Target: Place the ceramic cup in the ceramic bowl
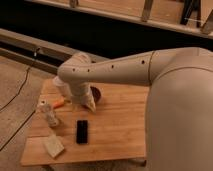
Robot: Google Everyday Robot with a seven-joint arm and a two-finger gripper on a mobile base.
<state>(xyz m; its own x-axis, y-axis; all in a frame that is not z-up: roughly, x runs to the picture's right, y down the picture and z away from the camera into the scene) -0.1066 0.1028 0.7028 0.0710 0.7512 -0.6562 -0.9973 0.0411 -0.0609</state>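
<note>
From where I stand, the two fingers of the gripper [88,103] look spread wide and clasped around the small pale whitish-pink ceramic cup [91,105]. The cup hangs at the gripper's tip, tilted, and I can't make out its rim clearly against the pale fingers. Cup and gripper are well above the light wooden table [117,125], just in front of the small dark maroon-brown ceramic bowl [96,93]. The bowl stands near the table's far edge and is half hidden behind the wrist. As far as I can tell, the cup is beside the bowl and not inside it.

Above the wrist, the cream-coloured arm [112,67] bends at a rounded elbow and runs off to the right into the robot's bulky body.

Left of the gripper lies a small orange object [59,104]. Nearer to me is a white bottle-shaped object [50,116]. A flat black rectangular slab [81,131] lies toward the middle of the table, well apart from the bowl. A pale squarish block [53,145] rests by the near left corner.
</note>
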